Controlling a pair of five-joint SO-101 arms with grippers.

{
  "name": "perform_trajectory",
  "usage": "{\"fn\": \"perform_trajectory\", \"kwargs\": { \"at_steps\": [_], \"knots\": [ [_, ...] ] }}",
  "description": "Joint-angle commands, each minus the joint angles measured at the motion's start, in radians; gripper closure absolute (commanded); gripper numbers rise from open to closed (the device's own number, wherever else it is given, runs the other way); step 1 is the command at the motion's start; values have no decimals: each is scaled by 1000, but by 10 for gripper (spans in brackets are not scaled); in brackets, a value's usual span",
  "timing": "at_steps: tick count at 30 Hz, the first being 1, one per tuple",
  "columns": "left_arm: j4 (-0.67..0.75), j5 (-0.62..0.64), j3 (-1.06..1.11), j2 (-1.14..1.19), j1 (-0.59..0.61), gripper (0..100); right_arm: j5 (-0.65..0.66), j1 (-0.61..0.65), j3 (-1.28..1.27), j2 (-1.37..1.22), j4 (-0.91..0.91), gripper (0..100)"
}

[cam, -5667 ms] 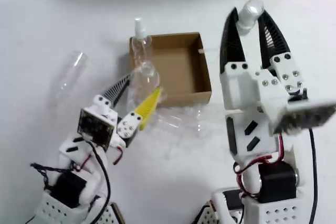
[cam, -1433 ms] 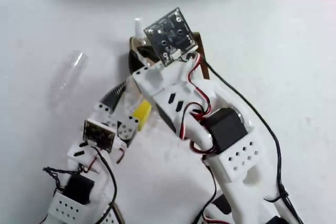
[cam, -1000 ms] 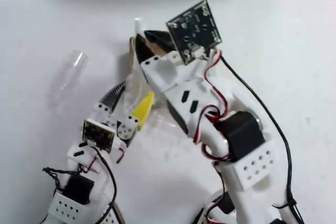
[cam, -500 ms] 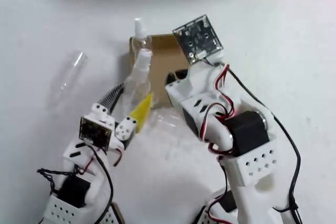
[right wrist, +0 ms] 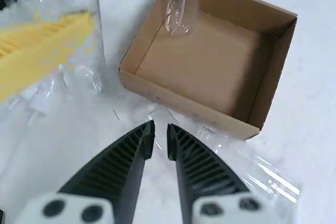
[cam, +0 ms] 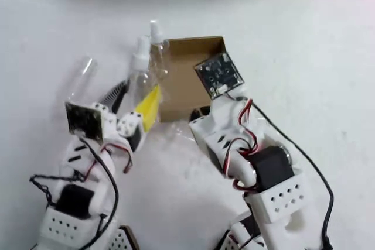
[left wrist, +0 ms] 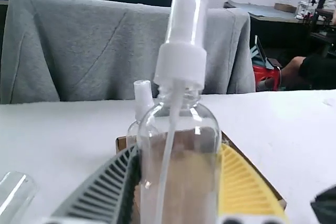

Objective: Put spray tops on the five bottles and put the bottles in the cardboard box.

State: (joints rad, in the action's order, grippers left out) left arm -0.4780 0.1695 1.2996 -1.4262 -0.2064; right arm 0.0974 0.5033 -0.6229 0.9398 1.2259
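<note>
My left gripper is clamped on a clear bottle. The grey ribbed finger is on one flank and the yellow finger on the other, both pressed against its wall. The bottle stands upright in that grip. A white spray top sits on its neck, with the dip tube running down inside.

My right gripper has nothing in it. Its two black fingers are drawn almost together, with only a narrow slit between the tips. It hangs over the white table, tips pointing down. Clear plastic lies on the table close around them (whether any of it is a bottle lying flat, I cannot tell).

Just ahead of those tips is the near wall of the cardboard box, open-topped, its brown floor in view. My left gripper and its bottle are just beside the box wall on their own side, outside it.

Beyond the held bottle, at the box's far corner, a second bottle stands with a spray top on. From my right wrist it looks to be inside that corner.

Well off to the outer side of my left gripper, an uncapped clear bottle lies on its side on the table.
</note>
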Motion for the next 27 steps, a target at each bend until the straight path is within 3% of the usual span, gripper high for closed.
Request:
{"fn": "perform_trajectory", "kwargs": {
  "at_steps": [1, 6, 14, 23, 27],
  "knots": [
    [6, 91, -132, 128, 61, 980, -8, 44, -95, 67, -113, 984],
    [6, 184, -147, 165, 79, 980, -8, 173, -299, 189, -303, 984],
    [6, 187, -146, 165, 76, 980, -8, 343, -571, 329, -610, 984],
    [6, 186, -127, 163, 74, 980, -8, 437, -775, 332, -1038, 984],
    [2, 186, -120, 163, 33, 980, -9, 437, -822, 331, -1132, 984]
  ]
}}
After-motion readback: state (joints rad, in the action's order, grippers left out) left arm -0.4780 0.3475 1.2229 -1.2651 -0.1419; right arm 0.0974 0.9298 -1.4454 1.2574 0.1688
